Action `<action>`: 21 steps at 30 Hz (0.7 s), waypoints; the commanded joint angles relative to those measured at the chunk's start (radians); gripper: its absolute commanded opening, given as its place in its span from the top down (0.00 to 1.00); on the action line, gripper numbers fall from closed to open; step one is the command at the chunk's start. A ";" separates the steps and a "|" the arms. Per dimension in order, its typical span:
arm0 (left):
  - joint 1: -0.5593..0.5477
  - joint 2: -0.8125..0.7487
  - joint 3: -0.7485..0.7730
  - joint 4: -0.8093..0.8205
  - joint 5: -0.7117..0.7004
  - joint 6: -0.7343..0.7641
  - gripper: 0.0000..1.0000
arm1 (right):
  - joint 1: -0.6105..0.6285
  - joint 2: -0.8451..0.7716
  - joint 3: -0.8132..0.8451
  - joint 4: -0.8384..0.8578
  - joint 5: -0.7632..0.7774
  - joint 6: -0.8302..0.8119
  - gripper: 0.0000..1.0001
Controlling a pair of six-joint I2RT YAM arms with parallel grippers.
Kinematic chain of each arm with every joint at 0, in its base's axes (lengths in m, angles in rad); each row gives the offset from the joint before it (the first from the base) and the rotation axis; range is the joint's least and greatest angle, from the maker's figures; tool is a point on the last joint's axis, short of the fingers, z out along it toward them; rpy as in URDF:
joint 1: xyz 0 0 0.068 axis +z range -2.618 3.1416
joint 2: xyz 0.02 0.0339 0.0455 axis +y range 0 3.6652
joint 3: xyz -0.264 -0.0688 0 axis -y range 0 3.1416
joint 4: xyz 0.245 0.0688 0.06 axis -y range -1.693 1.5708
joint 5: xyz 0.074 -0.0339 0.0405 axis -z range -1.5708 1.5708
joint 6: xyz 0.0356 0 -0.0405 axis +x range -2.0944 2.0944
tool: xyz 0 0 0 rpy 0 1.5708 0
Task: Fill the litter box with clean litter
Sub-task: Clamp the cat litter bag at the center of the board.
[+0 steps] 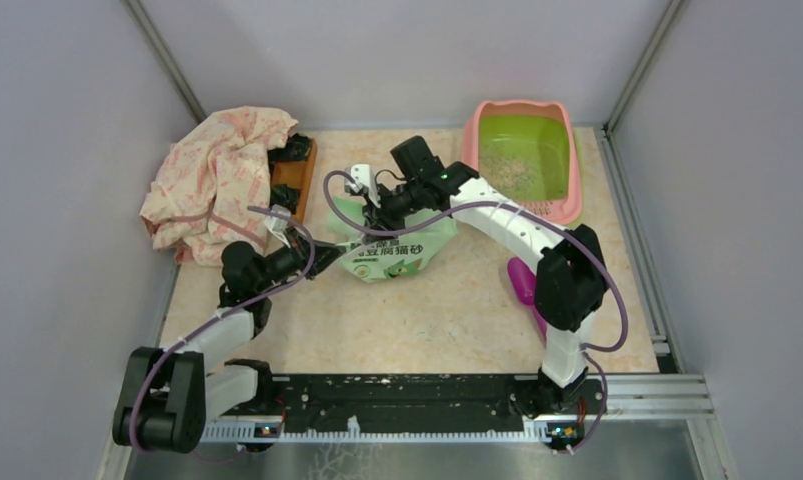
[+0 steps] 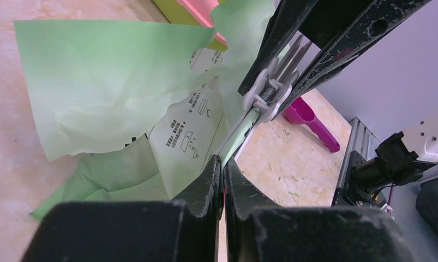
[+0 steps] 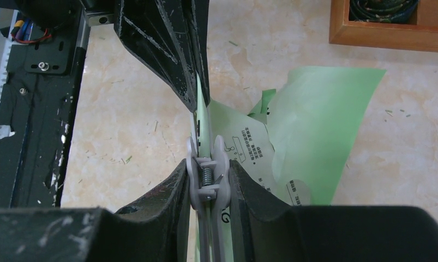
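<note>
The litter box [image 1: 573,160], pink-rimmed with a lime-green basin, stands at the back right. A thin scatter of clean litter [image 1: 510,172] lies in its basin. The light green printed bag [image 1: 392,250] sits mid-table. My left gripper [image 1: 322,258] is shut on the bag's top edge [image 2: 235,139], seen between its jaws in the left wrist view [image 2: 223,166]. My right gripper [image 1: 382,205] is shut on a grey spring clip [image 3: 207,177] that is clamped on the same bag edge; the clip [image 2: 265,95] also shows in the left wrist view. The two grippers face each other closely.
A purple scoop [image 1: 525,280] lies on the table right of the bag, partly under my right arm. A brown wooden tray [image 1: 299,175] and a crumpled patterned cloth [image 1: 217,180] sit at the back left. Metal rails [image 1: 657,300] border the table.
</note>
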 commanded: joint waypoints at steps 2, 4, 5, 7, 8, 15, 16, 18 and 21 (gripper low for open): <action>0.011 -0.026 0.048 0.041 -0.018 -0.025 0.91 | -0.017 0.001 0.034 0.012 0.005 0.007 1.00; 0.011 -0.025 0.053 0.038 -0.016 -0.026 0.91 | -0.017 0.001 0.033 0.013 0.006 0.007 1.00; 0.011 -0.023 0.054 0.037 -0.014 -0.026 0.91 | -0.016 0.001 0.033 0.012 0.006 0.007 1.00; 0.011 -0.019 0.052 0.037 -0.014 -0.024 0.93 | -0.016 0.000 0.032 0.015 0.008 0.007 1.00; 0.011 -0.017 0.051 0.037 -0.011 -0.024 0.95 | -0.016 0.000 0.030 0.016 0.008 0.007 1.00; 0.011 -0.027 0.047 0.044 -0.013 -0.018 1.00 | -0.017 -0.004 0.004 0.076 -0.007 0.046 1.00; 0.011 -0.030 0.046 0.045 -0.015 -0.016 1.00 | -0.017 -0.008 -0.003 0.085 -0.011 0.052 1.00; 0.011 -0.033 0.045 0.046 -0.016 -0.014 1.00 | -0.017 -0.012 -0.014 0.105 -0.013 0.063 1.00; 0.011 -0.038 0.042 0.046 -0.018 -0.011 1.00 | -0.021 -0.015 -0.029 0.128 -0.021 0.081 1.00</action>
